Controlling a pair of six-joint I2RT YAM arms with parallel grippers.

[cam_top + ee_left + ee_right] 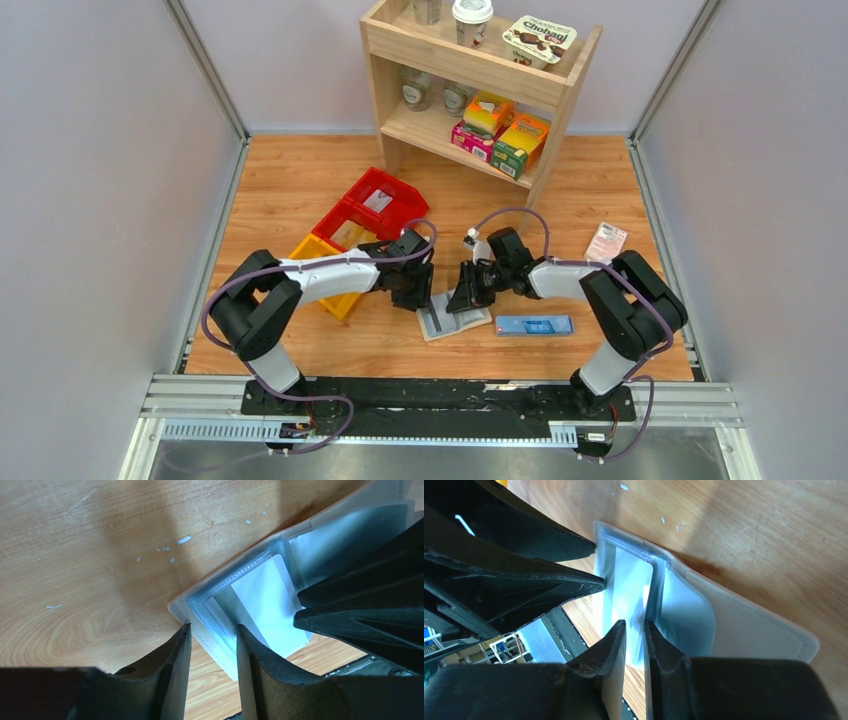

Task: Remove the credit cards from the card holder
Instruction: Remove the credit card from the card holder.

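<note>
Watching from the near edge of the bench [300, 180], I'd put this job close to its start. The left gripper [212, 642] comes in from the left side, and its jaws are drawn in narrow over the stitched edge of the card holder [452, 325], seemingly pinning it down. The holder lies open and flat near the middle of the near edge, pale blue lining up. In its clear sleeve sits a white card [265, 600], most of it inside the pocket. The right gripper [635, 637] meets the holder from the right side, jaws almost together with only a thin gap. The card's edge appears to be caught in that gap, though I cannot be sure it isn't the sleeve as well. Just right of the holder, apart from it, lies a long blue box [534, 325].

So the holder is open and braced and a pinch seems made, but no card is out yet. I see none lying loose beside the holder. Left to do is sliding this card free and setting it down. I cannot tell whether more cards are tucked behind it.
</note>
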